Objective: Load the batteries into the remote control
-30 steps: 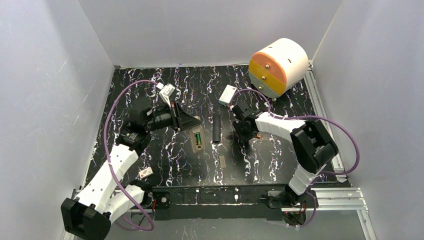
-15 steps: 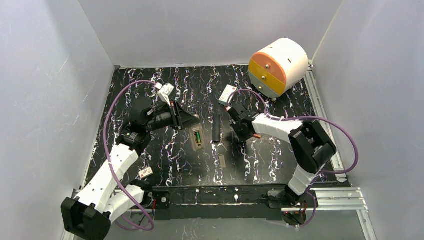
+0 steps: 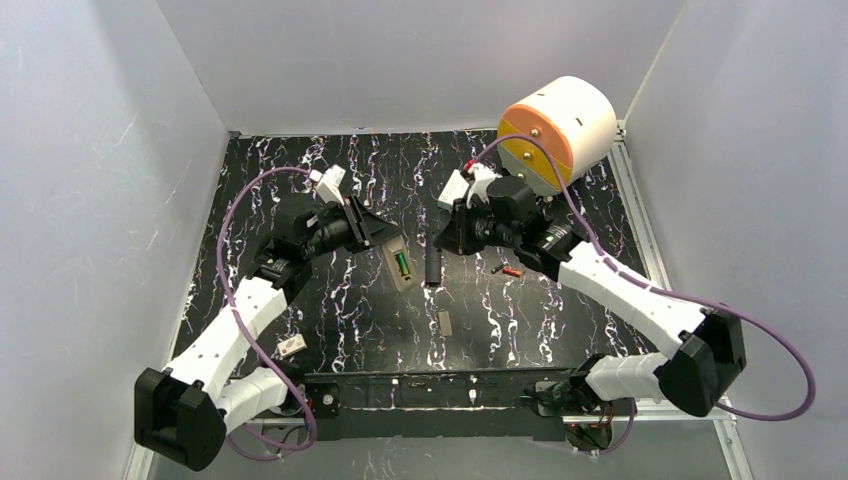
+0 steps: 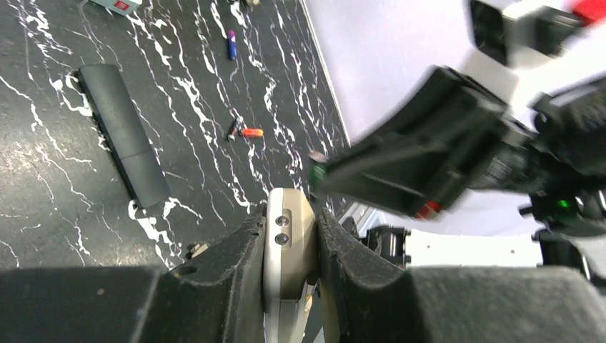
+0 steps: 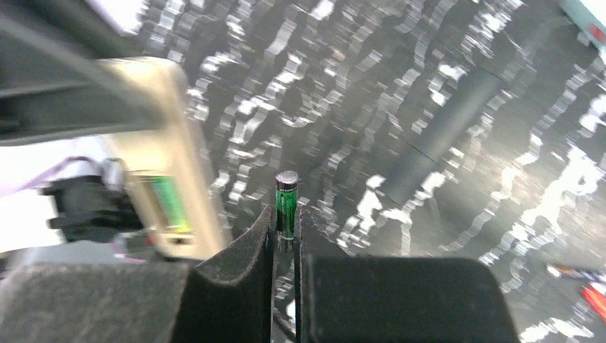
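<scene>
My left gripper (image 4: 289, 246) is clenched on the remote (image 3: 402, 268). Its two pads press the front and back faces at the end that points to 11 o'clock, and the other end points to 5 o'clock. The greyish-beige back faces up with the bay open. A green cell (image 5: 166, 204) already sits inside the bay. The remote is near the middle of the table (image 3: 330, 180), a little toward 9 o'clock. I cannot tell if its free end touches the surface.

My right gripper (image 5: 286, 225) is grasping a green battery (image 5: 286, 196). The battery stands between the fingertips with its metal cap sticking out past them. In the top view this gripper is at 2 o'clock from the remote, just beside the far end of the black bar (image 3: 433, 257). The bar lies at 3 o'clock from the remote, apart from it.

A red battery (image 3: 512, 270) and a dark battery (image 4: 234, 128) lie close together on the table, at 3 o'clock from the bar. A white box (image 3: 452, 189) with a red mark is at 12 o'clock from the bar, partly behind my right wrist. A white drum (image 3: 575, 115) with an orange and yellow face stands in the 1 o'clock corner.
</scene>
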